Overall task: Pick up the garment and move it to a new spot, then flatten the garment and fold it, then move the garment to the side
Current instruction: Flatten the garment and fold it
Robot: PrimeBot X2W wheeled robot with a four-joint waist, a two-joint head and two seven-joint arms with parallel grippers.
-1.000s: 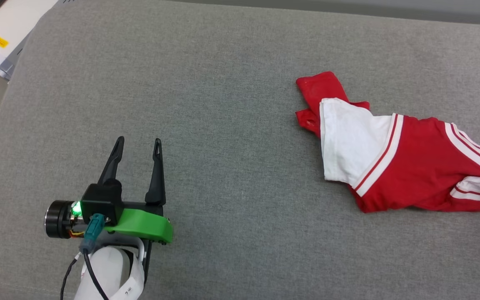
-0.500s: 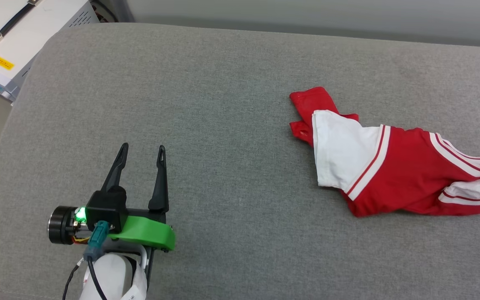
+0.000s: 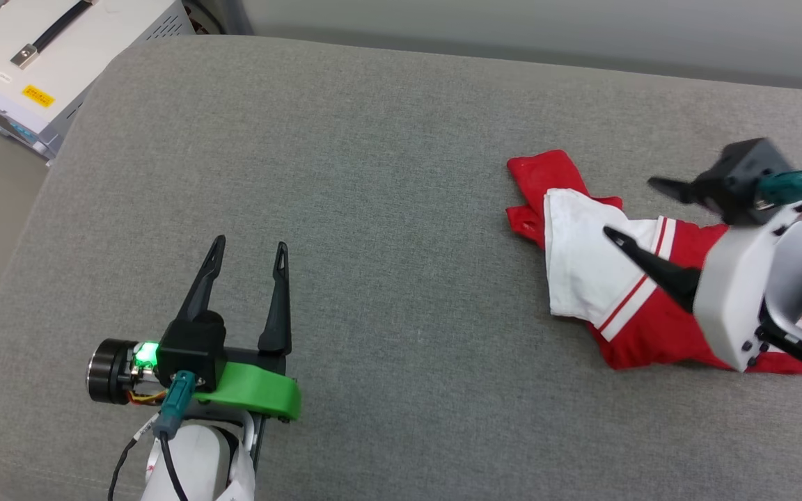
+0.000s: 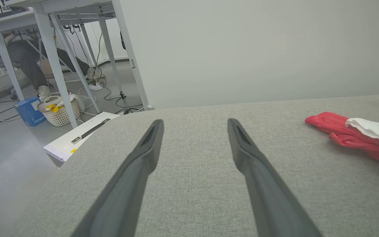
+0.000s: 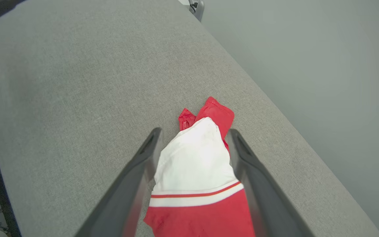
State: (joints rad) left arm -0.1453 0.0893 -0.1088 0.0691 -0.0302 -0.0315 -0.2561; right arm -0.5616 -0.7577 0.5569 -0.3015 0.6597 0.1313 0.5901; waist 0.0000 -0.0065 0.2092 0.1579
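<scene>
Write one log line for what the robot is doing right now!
garment: crumpled on grey cushion | right tool: open, over garment | left tool: open, over bare cushion | fold: not begun

A broad grey woven-fabric cushioned surface (image 3: pixel 387 209) with rounded corners carries everything here, its weave even and lightly textured. Directly on it, toward the robot's right, lies a crumpled red jersey garment (image 3: pixel 582 278) with a white sleeve and red-and-white striped trim. It is bunched into a long heap, one red end pointing toward the middle of the surface.
</scene>
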